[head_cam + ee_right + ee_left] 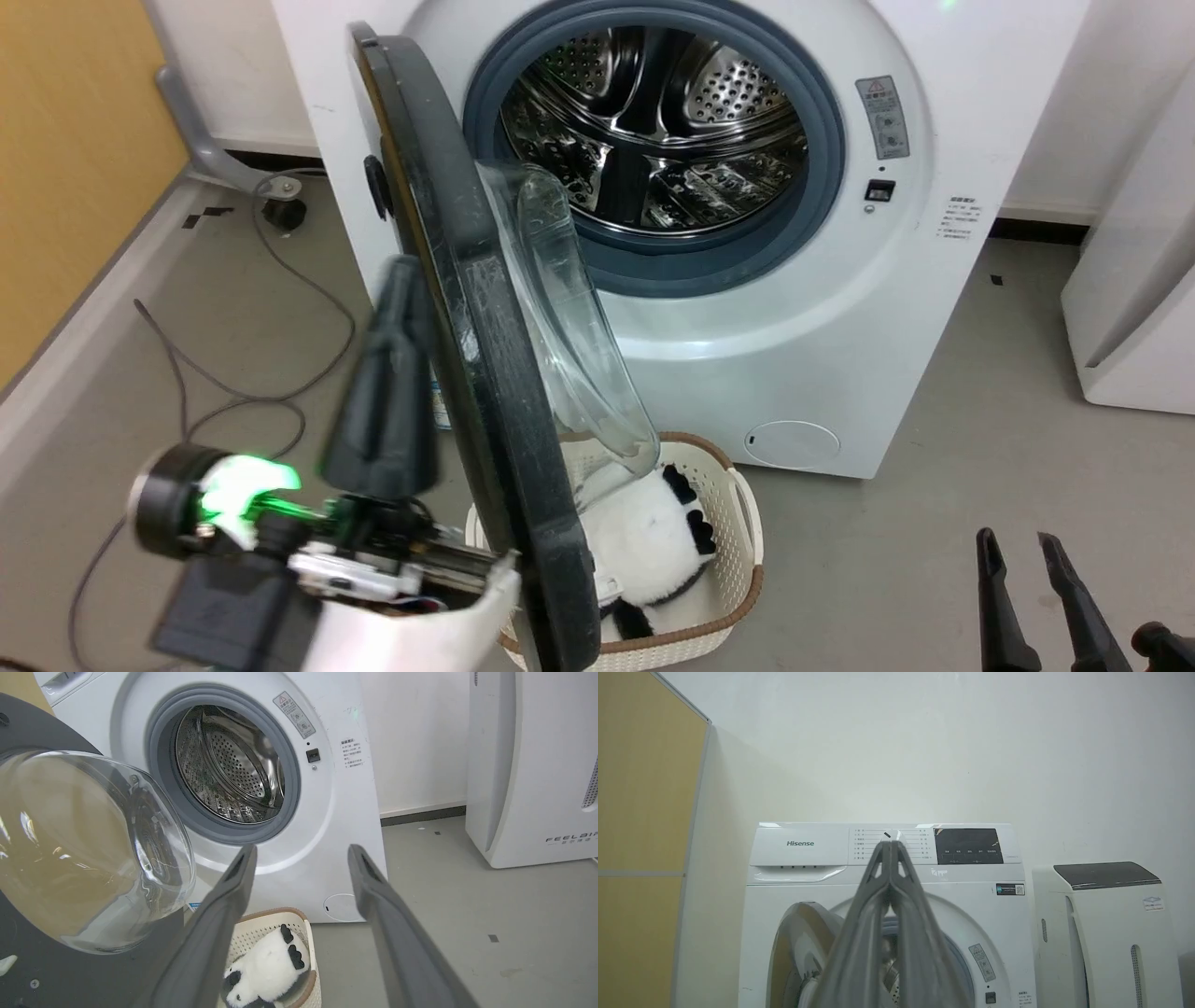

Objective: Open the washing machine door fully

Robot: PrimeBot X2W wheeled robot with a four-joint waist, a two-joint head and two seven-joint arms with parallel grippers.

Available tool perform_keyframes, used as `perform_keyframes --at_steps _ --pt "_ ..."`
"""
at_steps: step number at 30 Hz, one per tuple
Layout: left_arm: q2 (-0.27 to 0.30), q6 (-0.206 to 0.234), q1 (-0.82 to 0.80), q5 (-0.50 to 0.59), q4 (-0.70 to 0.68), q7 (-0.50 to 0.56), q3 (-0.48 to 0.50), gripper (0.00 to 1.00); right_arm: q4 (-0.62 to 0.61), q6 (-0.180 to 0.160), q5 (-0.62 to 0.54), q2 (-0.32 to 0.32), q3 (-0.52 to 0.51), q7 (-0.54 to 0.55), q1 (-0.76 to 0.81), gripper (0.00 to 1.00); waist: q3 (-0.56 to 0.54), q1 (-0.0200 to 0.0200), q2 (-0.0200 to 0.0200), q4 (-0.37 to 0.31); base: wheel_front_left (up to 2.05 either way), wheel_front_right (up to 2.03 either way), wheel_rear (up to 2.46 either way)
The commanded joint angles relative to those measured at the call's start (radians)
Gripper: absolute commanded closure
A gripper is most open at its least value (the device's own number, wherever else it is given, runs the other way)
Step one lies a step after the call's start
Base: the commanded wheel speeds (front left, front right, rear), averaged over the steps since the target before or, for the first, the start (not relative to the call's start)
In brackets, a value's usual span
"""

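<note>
Large round glossy black door (464, 308), bulging clear glass centre, stands swung out from the white washer (840, 373) at its left edge. Left gripper (401, 273) pinched shut beside its outer face; right gripper (1016, 541) gapes wide.

We note a grey floor (887, 560) — on it the white washer (840, 392), a cream basket (742, 551) just before it, a loose cable (353, 327) trailing left, and a white unit (1139, 327) standing right.

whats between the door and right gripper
Head view: a basket holding a panda plush by the washing machine door, then bare floor to the right gripper.
</note>
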Motion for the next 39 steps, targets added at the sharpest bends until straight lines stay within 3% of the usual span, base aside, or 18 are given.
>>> perform_keyframes --at_steps 1,12,21,39 --pt "0.001 -0.006 0.007 0.002 -0.004 0.021 -0.024 1.00 0.003 0.001 0.010 0.005 0.000 -0.004 -0.018 0.00 0.001 0.0000 -0.0001 0.004 0.00 0.00 0.00" --pt "0.002 -0.044 0.091 -0.031 0.114 0.229 -0.195 1.00 0.010 0.001 0.015 0.008 0.004 -0.004 -0.026 0.00 0.006 0.0000 -0.0001 0.019 0.00 0.00 0.00" --pt "0.002 -0.033 0.162 -0.059 0.188 0.357 -0.260 1.00 0.017 0.001 0.020 0.008 0.001 -0.004 -0.022 0.00 0.002 0.0000 -0.0001 0.028 0.00 0.00 0.00" --pt "0.025 0.013 0.166 -0.081 0.263 0.394 -0.211 1.00 0.030 0.001 0.024 0.006 0.016 -0.004 -0.016 0.00 0.008 0.0000 -0.0001 0.111 0.00 0.00 0.00"
